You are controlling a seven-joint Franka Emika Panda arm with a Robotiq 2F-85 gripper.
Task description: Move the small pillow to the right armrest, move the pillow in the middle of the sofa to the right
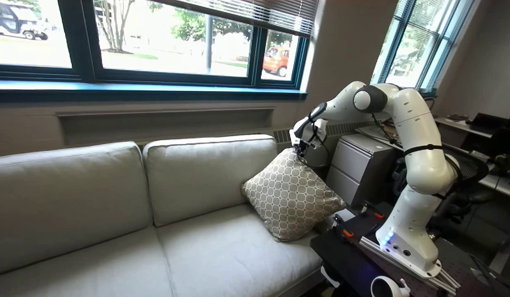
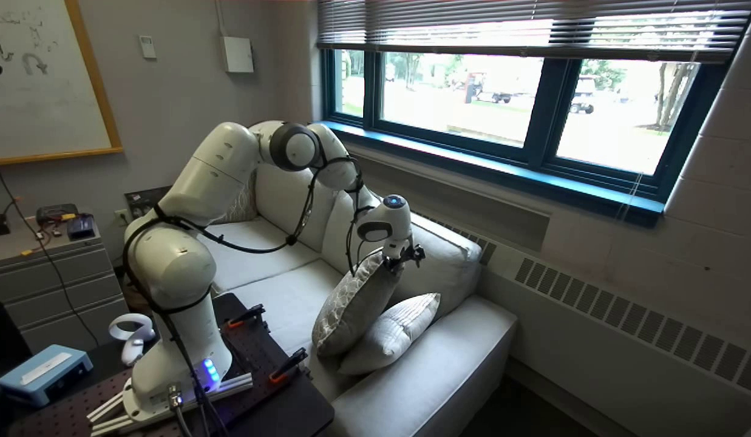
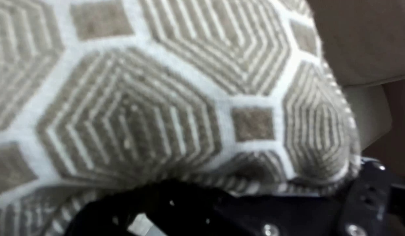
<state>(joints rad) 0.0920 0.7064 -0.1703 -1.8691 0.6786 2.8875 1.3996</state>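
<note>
Light grey-beige upholstered sofa (image 1: 238, 255): A large square beige pillow with white lattice print (image 1: 294, 196) stands tilted, one corner down, at the right end in both exterior views; its weave fills my wrist view.
Low padded right armrest (image 2: 433, 367) in matching fabric: In an exterior view alone I plainly see the small plain white square pillow (image 2: 390, 334), tilted between this armrest and the lattice pillow.
Far end: A patterned grey-beige cushion (image 2: 244, 203), partly behind my white robot arm (image 2: 172, 261), appears only in an exterior view.
Wood-framed whiteboard (image 2: 35, 109): Handwriting (image 2: 17, 19) and a curved arrow (image 2: 35, 62), far left; I cannot make out the words.
Light blue box (image 2: 44, 376): Near left, its white label (image 2: 46, 367) too small for me to read.
Black two-fingered gripper (image 2: 404, 258): Unclenched, jaws spread wide at the lattice pillow's top corner, whose cloth sits against its black body in my wrist view.
</note>
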